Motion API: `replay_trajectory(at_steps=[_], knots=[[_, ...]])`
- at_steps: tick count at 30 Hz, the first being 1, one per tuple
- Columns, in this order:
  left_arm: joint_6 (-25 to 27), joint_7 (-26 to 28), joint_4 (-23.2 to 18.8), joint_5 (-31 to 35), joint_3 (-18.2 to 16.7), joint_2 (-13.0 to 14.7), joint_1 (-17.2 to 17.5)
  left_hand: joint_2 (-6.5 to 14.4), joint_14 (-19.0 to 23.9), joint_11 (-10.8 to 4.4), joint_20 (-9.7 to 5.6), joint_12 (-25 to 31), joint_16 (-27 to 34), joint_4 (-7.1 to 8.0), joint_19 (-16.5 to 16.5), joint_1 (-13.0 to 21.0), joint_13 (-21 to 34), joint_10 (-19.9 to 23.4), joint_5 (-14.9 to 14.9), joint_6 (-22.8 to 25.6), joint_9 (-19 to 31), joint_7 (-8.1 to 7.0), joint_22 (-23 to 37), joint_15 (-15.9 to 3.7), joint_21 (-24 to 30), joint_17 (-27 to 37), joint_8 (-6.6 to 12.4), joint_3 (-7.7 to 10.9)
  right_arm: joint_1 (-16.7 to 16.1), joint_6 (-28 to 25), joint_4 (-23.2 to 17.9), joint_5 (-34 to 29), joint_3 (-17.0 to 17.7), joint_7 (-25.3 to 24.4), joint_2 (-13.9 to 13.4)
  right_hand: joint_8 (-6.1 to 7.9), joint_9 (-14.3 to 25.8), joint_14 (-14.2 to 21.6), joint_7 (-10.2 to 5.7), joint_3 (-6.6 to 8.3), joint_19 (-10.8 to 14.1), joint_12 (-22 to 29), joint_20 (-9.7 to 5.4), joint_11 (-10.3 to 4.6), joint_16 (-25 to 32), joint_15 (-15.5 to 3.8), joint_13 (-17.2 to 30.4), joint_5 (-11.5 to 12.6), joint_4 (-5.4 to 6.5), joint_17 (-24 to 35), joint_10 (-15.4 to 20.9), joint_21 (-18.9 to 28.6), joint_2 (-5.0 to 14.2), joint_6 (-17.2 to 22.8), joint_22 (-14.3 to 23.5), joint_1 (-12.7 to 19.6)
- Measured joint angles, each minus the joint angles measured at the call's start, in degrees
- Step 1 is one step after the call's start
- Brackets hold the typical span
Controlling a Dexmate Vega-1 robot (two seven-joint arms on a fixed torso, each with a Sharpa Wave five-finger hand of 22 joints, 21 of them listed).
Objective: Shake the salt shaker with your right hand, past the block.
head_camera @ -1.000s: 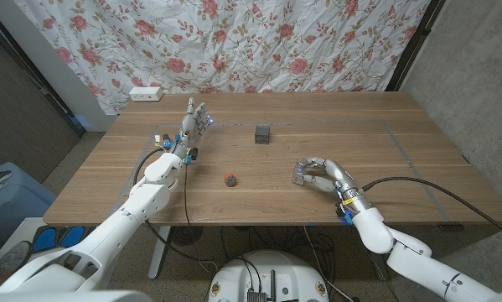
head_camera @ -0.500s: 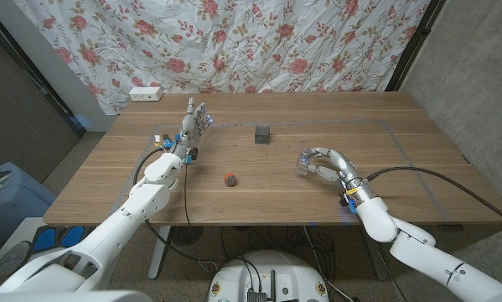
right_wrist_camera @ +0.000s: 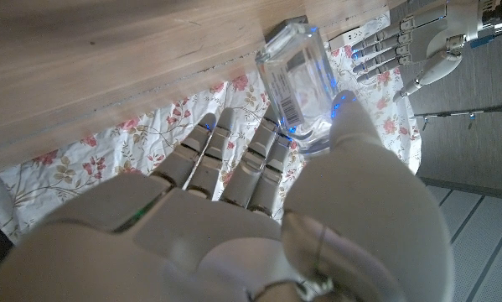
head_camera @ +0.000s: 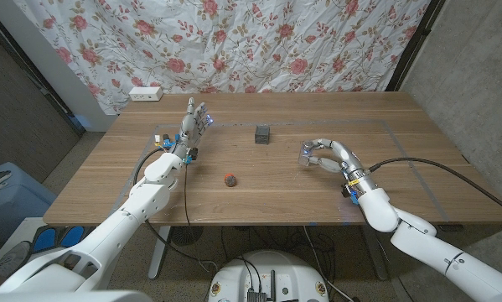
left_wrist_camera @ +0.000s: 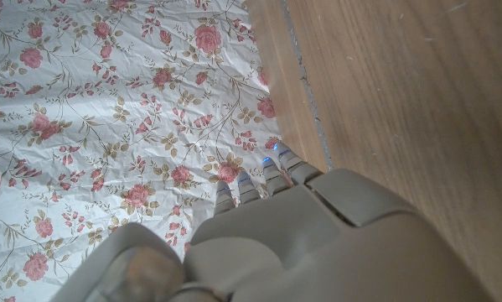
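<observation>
Salt shaker [right_wrist_camera: 299,88] in right robot hand [head_camera: 328,154]

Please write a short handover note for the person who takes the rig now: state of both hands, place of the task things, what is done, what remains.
Right hand holds the clear salt shaker, lifted over the table, to the right of the dark block.
Left hand is open, holds nothing, fingers level at the table's left.
A small red thing lies in front of the block.
Done: shaker picked up.
Left: bring it past the block and shake it.
</observation>
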Motion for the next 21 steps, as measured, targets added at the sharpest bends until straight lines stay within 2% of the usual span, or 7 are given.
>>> replay_trajectory(at_steps=[14,15,21], knots=[[0.02,0.03,-0.05,0.0,0.0,-0.01,0.03,0.0,0.0,0.0,0.0,0.0,0.0,0.0,0.0,0.0,0.0,0.0,0.0,0.0,0.0,0.0,0.0,0.0,0.0,0.0,0.0,0.0,2.28,1.36,1.39,-4.33,-0.14,-2.97,0.17,-0.06,-0.03,0.62,0.0,-0.08,0.21,-0.01,-0.21,0.32,0.0,-0.2,0.03,-0.45,-0.08,-0.01,0.3,0.0,0.15,0.0,0.0,0.15],[0.02,0.03,-0.05,0.0,0.0,-0.01,0.03,0.0,0.0,0.0,0.0,0.0,0.0,0.0,0.0,0.0,0.0,0.0,0.0,0.0,0.0,0.0,0.0,0.0,0.0,0.0,0.0,0.0,2.31,1.4,1.41,-4.59,-0.14,-3.21,0.17,-0.06,-0.03,0.62,0.0,-0.08,0.22,-0.16,-0.22,0.32,0.0,-0.2,0.03,-0.47,-0.08,-0.01,0.29,0.0,0.63,0.0,0.0,0.62],[0.02,0.03,-0.05,0.0,0.0,-0.02,0.03,0.0,0.0,0.0,0.0,0.0,0.0,0.0,0.0,0.0,0.0,0.0,0.0,0.0,0.0,0.0,0.0,0.0,0.0,0.0,0.0,0.0,2.54,1.51,1.57,-6.58,-0.11,-5.21,0.15,0.35,-0.03,0.64,0.21,-0.08,0.31,-0.19,-0.31,0.3,0.44,-0.17,0.02,-0.62,-0.08,-0.01,0.31,0.0,0.67,0.21,0.0,0.67]])
